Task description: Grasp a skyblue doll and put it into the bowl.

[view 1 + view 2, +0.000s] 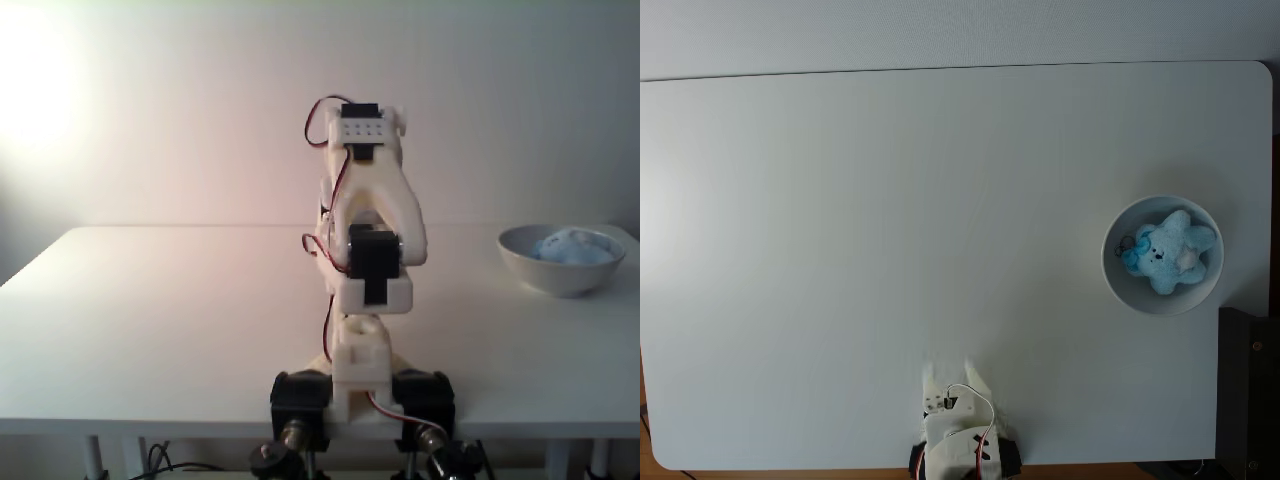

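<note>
Skyblue doll (pixel 1170 252) inside white bowl (pixel 1116 278), face-up.

I log the skyblue doll (pixel 1170 252) at right of the top-down fixed view: pale blue fur, darker blue patch at one ear, whitish muzzle. The bowl (pixel 1118 278) reads glossy white-grey. Desk (pixel 890 200) plain white. Arm (pixel 370 230) white with black motor blocks and red-black wires at frame centre.

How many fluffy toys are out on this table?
1: the skyblue doll lies inside the bowl near the table's right edge in both fixed views.
</note>
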Motion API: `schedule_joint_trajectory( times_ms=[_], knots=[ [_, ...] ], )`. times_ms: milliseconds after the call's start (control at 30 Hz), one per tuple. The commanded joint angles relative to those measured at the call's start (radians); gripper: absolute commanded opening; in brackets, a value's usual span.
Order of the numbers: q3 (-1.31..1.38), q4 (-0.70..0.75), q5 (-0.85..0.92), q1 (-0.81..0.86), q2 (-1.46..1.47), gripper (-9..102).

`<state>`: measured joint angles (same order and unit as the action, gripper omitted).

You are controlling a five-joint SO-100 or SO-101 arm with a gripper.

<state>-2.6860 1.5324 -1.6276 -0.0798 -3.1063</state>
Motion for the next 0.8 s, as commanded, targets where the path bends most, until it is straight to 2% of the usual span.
schedule_joint_trajectory(
  times_ms=[0,100,200,600,667,767],
  knots=[
    [-0.115,-0.198,-0.006,-0.003,-0.304,21],
    [-0.253,-0.339,-0.005,-0.003,-0.304,21],
    [-0.334,-0.411,0.005,-0.002,-0.305,21],
    [-0.359,-0.42,-0.009,0.0,-0.305,21],
    [-0.359,-0.42,-0.008,0.0,-0.305,17],
    [-0.359,-0.419,0.005,0.002,-0.305,1]
  ],
)
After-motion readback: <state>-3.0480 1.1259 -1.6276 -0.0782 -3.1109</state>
